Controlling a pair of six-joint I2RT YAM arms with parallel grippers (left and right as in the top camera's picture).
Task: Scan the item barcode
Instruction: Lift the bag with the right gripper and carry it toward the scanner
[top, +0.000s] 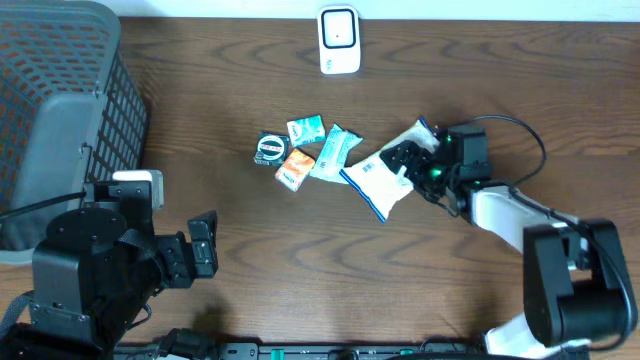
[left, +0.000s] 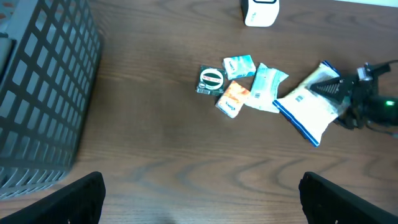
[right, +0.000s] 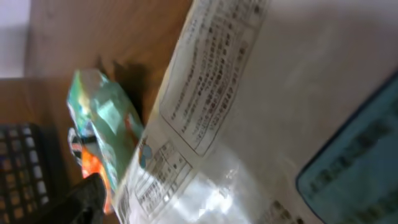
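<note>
A white packet with a blue edge lies right of centre on the wooden table. My right gripper is down on its far end, jaws open and standing to either side of it. In the right wrist view the packet fills the frame with its printed label up, and only one dark finger shows at the lower left. The white scanner stands at the back edge. My left gripper hovers open over bare wood at the front left, with nothing between its fingers.
Several small packets lie left of the white one: a black round-labelled one, an orange one, a teal one and a pale teal one. A grey mesh basket fills the left side.
</note>
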